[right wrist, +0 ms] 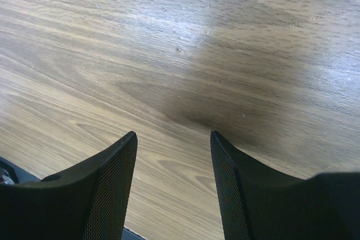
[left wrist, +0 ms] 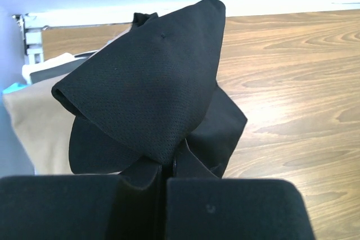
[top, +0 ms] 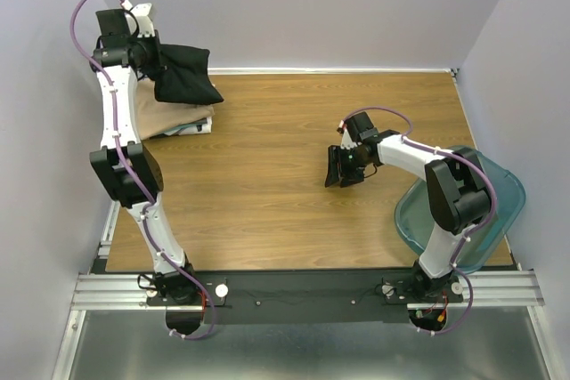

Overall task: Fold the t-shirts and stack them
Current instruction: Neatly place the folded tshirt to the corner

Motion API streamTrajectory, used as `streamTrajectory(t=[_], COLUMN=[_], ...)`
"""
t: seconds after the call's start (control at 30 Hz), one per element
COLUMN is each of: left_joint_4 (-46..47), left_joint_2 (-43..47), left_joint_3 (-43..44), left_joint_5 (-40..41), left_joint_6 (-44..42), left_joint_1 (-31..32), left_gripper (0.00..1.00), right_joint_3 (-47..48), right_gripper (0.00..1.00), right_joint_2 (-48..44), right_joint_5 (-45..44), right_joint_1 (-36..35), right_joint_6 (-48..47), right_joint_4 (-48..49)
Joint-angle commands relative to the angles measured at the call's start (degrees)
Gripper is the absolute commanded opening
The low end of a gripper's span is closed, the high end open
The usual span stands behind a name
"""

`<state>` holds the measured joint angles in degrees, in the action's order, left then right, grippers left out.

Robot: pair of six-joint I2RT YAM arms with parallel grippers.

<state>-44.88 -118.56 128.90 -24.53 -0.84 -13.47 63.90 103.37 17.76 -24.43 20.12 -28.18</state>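
Where your left gripper [top: 153, 58] sits: upper left of the overhead view, clamped tight on the black t-shirt [top: 187, 73].
Your black t-shirt: bunched, raised.
Your tan t-shirt [top: 174, 120]: folded flat, just below it.
Your right gripper [top: 341, 169]: right of centre, jaws apart, holding nothing.

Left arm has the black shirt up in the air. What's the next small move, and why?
Probably ease the left gripper down over the tan shirt before letting go. The black shirt hangs bunched in its shut jaws, clear of the table, with the tan shirt beside and below it. The right gripper is open over bare table, far off.
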Motion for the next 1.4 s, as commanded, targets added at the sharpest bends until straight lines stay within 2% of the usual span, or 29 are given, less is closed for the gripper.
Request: streamTrajectory(t=[0.0, 0.97, 1.0, 1.03, 1.07, 1.1, 1.13, 1.2, 1.23, 1.27, 1.3, 1.33, 1.37], left_joint_4=[1.55, 3.75, 3.75, 3.84, 3.93, 4.01, 4.1, 4.89, 5.42, 7.07, 8.05, 10.23, 11.3], left_joint_2=[1.23, -10.46, -11.07, -11.16, -11.25, -11.16, -10.9, -10.03, -8.45, -7.4, -6.25, -3.81, -2.48], left_joint_3=[-0.32, -4.36, -4.1, -4.01, -3.92, -3.83, -3.92, -4.36, -5.06, -5.93, -6.9, -9.26, -10.5], left_joint_5=[-3.15, -2.27, -2.1, -1.14, -0.52, 0.36, 1.5, 4.75, 5.89, 7.21, 7.74, 8.27, 8.8], left_joint_6=[-0.12, -2.06, -1.88, -1.8, -1.62, -1.36, -1.09, -0.04, 0.22, 0.57, 0.58, 2.32, 2.86], left_joint_1=[-2.17, -9.2, -9.29, -9.38, -9.38, -9.38, -9.38, -9.38, -9.46, -9.46, -9.38, -9.38, -9.38], left_gripper=[0.0, 0.01, 0.04, 0.13, 0.18, 0.29, 0.49, 0.59, 0.71, 0.76, 0.76, 0.85, 0.85], right_joint_3=[-0.88, -4.4, -4.4, -4.4, -4.4, -4.4, -4.48, -4.48, -4.48, -4.4, -4.4, -4.31, -4.22], right_gripper=[0.62, 0.62, 0.62, 0.62, 0.62, 0.62, 0.62, 0.62, 0.62, 0.62, 0.62, 0.62, 0.62], right_joint_2=[-1.33, -4.41, -4.49, -4.76, -4.93, -5.02, -5.37, -6.07, -6.43, -6.69, -7.04, -7.65, -8.01], right_joint_5=[1.84, 1.49, 1.49, 1.49, 1.4, 1.4, 1.23, 0.96, 0.7, 0.52, 0.44, -0.09, -0.27], right_joint_1=[-0.1, -0.18, -0.01, -0.1, -0.1, -0.1, -0.1, -0.18, -0.18, -0.18, -0.1, -0.1, -0.1], right_joint_6=[0.62, 1.41, 1.41, 1.5, 1.5, 1.5, 1.5, 1.68, 1.76, 1.85, 1.85, 1.94, 2.03], right_joint_4=[-1.0, -0.91, -0.91, -0.91, -0.91, -0.91, -0.91, -0.82, -0.82, -0.82, -0.82, -0.91, -0.91])
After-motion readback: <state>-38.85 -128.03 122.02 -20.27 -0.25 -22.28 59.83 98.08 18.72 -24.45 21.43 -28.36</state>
